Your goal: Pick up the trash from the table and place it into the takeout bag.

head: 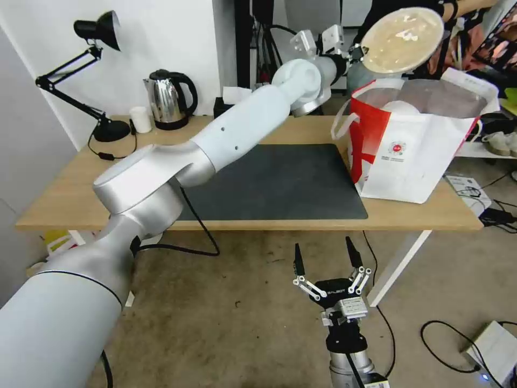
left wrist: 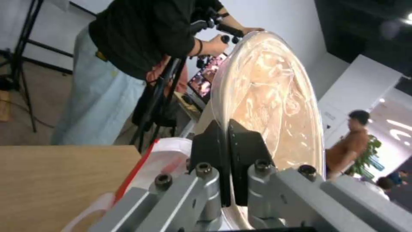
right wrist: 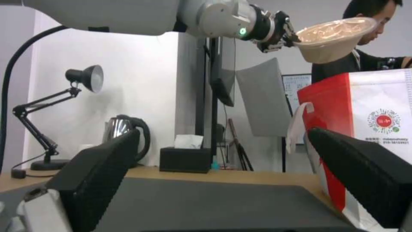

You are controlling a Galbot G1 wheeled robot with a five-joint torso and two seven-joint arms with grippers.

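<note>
The takeout bag (head: 409,156) carries a small round red logo (head: 398,147) on its white side, with tiny lines of print under it; the characters are too small to read. On the body of the right tool (head: 327,258) there is a small white brand word, also not legible. No other text can be read.

My black-fingered left gripper (head: 362,52) clamps a beige round pulp bowl (head: 401,39) above the white-and-red, silver-lined takeout bag (head: 414,145), red round logo, on the light-wood table (head: 70,188) with its dark grey mat (head: 280,180).
</note>
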